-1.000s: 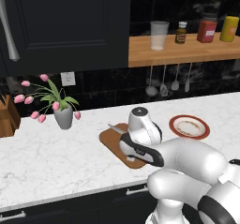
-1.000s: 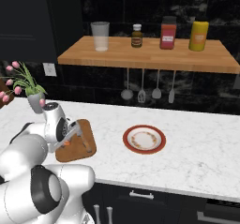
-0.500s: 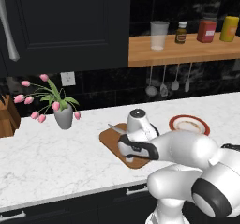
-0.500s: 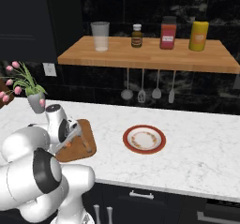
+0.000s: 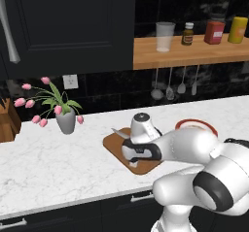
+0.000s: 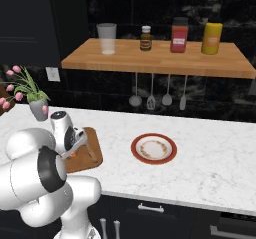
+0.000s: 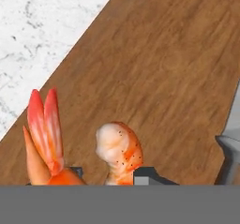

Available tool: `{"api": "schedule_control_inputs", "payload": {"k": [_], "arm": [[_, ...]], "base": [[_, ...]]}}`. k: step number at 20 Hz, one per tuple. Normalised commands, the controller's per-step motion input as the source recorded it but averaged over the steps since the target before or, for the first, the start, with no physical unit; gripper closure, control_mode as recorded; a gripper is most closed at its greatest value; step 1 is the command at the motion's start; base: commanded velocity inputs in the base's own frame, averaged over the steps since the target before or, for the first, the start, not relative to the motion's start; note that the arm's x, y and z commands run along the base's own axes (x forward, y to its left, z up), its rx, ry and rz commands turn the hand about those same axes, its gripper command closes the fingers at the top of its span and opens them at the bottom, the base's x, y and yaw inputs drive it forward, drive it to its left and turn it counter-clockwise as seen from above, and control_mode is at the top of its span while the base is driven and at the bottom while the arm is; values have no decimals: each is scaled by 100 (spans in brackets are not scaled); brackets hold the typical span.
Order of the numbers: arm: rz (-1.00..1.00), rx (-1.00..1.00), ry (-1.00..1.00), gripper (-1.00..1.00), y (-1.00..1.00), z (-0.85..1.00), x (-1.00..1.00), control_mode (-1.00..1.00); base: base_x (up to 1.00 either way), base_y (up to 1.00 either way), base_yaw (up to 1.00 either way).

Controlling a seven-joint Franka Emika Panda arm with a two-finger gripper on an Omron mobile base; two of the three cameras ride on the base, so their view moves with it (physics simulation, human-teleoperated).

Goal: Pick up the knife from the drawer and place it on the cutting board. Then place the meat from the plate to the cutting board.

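Note:
The brown cutting board (image 5: pixel 115 147) (image 6: pixel 86 164) (image 7: pixel 164 68) lies on the marble counter. My gripper (image 5: pixel 134 160) (image 6: pixel 75 151) (image 7: pixel 110 177) points down at it, close above the wood. It is shut on the meat (image 7: pixel 119 153) (image 6: pixel 74 153), an orange-pink shrimp whose tail (image 7: pixel 41 124) fans out to the left. The knife lies on the board: its blade tip (image 5: pixel 118 132) pokes out behind my hand, its handle (image 6: pixel 92 153) shows beside the gripper, and a grey edge of the blade (image 7: pixel 232 145) is at the right. The red-rimmed plate (image 5: pixel 195 124) (image 6: pixel 153 148) stands bare to the right.
A vase of pink tulips (image 5: pixel 65 121) (image 6: pixel 37 108) stands left of the board. A wooden shelf (image 6: pixel 155 58) carries a cup, a bottle and jars, with utensils (image 6: pixel 151 101) hanging below. Dark drawer fronts (image 6: pixel 150 208) run under the counter edge.
My hand has stayed over the board and come down a little with the meat. The arm's elbow has swung outward.

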Motion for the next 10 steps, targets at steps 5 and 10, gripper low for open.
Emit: {"api": "schedule_control_inputs", "payload": {"k": [5, 10], "arm": [[0, 0, 0, -100, -8, -10, 5, -100], [0, 0, -3, -100, -5, 3, -15, -100]], "base": [[0, 0, 0], [0, 0, 0]]}}
